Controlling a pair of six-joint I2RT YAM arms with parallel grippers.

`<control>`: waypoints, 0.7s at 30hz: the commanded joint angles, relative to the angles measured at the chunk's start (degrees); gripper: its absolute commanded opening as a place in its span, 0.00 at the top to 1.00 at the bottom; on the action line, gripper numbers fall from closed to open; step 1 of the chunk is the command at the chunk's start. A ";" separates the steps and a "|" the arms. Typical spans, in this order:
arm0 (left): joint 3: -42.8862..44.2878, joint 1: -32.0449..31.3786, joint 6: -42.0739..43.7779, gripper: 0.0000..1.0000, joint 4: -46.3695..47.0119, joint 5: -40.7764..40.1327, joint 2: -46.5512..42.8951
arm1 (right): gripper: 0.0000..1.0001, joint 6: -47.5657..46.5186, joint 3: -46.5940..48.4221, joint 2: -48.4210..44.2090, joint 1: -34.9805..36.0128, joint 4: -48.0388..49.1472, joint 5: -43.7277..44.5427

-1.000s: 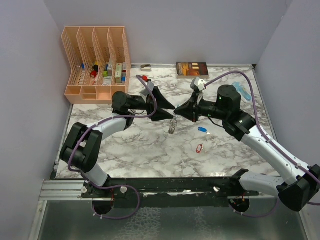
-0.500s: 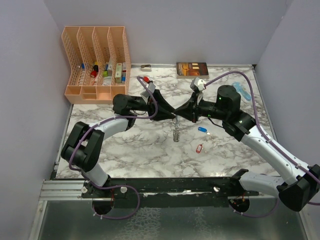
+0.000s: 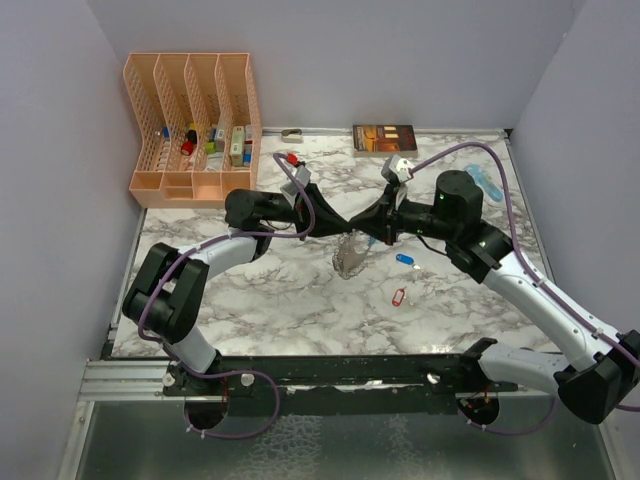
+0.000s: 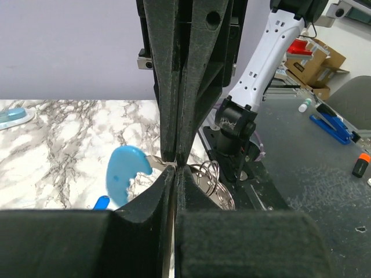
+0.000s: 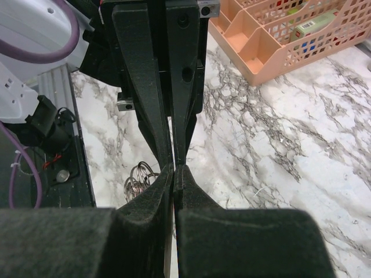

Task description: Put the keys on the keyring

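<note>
Tip to tip at centre frame, the left tool (image 3: 345, 224) and right tool (image 3: 362, 228) are both clamped on the grey metal, light-blue-strapped keyring (image 3: 348, 260).
It dangles below the tips over the white marbled worktop (image 3: 280, 290); the small dark-blue-tagged key (image 3: 405, 260) and small red-tagged key (image 3: 398, 297) lie to its lower right. One tool should hold the ring firm while the other releases to fetch a key.
</note>
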 commanded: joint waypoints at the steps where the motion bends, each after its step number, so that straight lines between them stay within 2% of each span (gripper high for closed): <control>1: -0.24 -0.55 -0.28 1.00 1.71 1.52 0.72 | 0.99 0.64 1.40 -2.28 0.31 3.01 -0.04; 10: -0.38 -0.55 -2.50 1.00 4.73 1.76 0.72 | 0.99 1.67 1.23 -3.42 0.31 3.18 1.99; 11: -0.33 -0.55 -2.67 1.00 4.80 2.17 0.72 | 0.94 1.90 1.19 -3.69 0.24 3.07 2.87; 14: -0.40 -0.55 -2.80 1.00 5.15 3.02 0.56 | 0.69 2.69 0.70 -4.88 0.26 3.21 5.49; 17: -0.42 -0.55 -3.51 1.00 6.40 4.68 0.50 | 0.51 2.73 0.10 -6.49 0.26 3.55 8.00; 21: -0.55 -0.55 -4.83 1.00 8.64 7.33 0.15 | 0.45 1.67 -0.25 -8.67 0.28 1.98 12.59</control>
